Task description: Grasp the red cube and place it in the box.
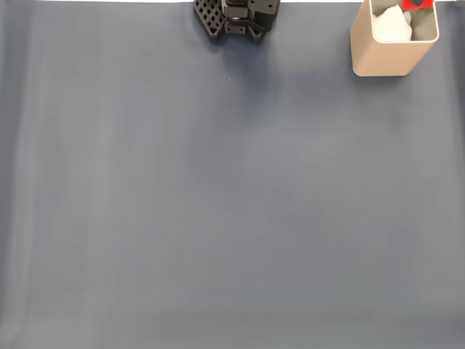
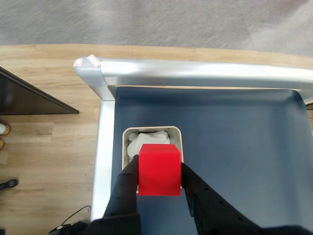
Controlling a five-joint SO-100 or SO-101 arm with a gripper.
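While the gripper (image 2: 159, 183) pinches the red cube (image 2: 159, 169) between both fingers, it hangs above the box (image 2: 126, 142).

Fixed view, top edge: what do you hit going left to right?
Black arm base → bare blue-grey table mat → the box, with white stuffing inside → the red cube at the top edge over the box's right part.

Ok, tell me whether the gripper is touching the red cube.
Touching. In the wrist view, the gripper has its fingers pressed against both sides of the red cube.
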